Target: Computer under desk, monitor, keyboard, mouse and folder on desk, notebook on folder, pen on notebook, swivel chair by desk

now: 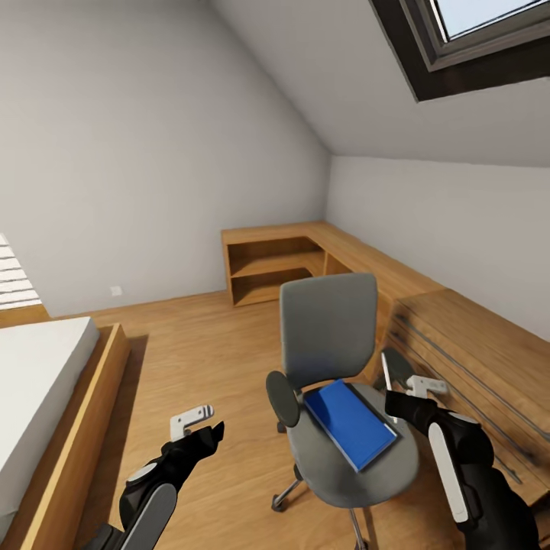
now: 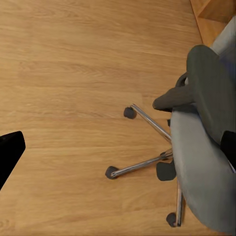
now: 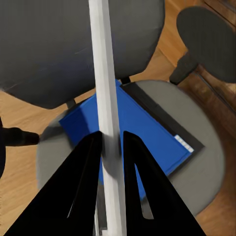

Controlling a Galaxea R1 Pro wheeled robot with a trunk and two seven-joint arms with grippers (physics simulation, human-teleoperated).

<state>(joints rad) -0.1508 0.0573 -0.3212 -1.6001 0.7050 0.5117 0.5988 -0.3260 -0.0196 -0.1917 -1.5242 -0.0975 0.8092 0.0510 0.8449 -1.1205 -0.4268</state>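
Note:
The grey swivel chair point(image 1: 328, 321) stands on the wood floor in front of me, with the blue folder point(image 1: 350, 424) lying flat on its seat. My right gripper point(image 1: 397, 405) hangs just over the seat's right edge, shut on a thin white faceted stick, which looks like the pen point(image 1: 387, 376). In the right wrist view the pen point(image 3: 105, 88) runs upright between the black fingers point(image 3: 88, 172) of the gripper point(image 3: 113, 137), above the folder point(image 3: 147, 128) and in front of the chair back point(image 3: 59, 49). My left gripper point(image 1: 202, 431) is open and empty over the floor, left of the chair point(image 2: 201, 172).
A bed point(image 1: 38, 382) with a wood frame lies at the left. Low light-wood cabinets point(image 1: 275, 267) line the far wall and run along the right point(image 1: 473, 351), close behind the chair. The chrome wheeled base point(image 2: 142, 164) spreads over the floor. A skylight point(image 1: 473, 30) sits overhead.

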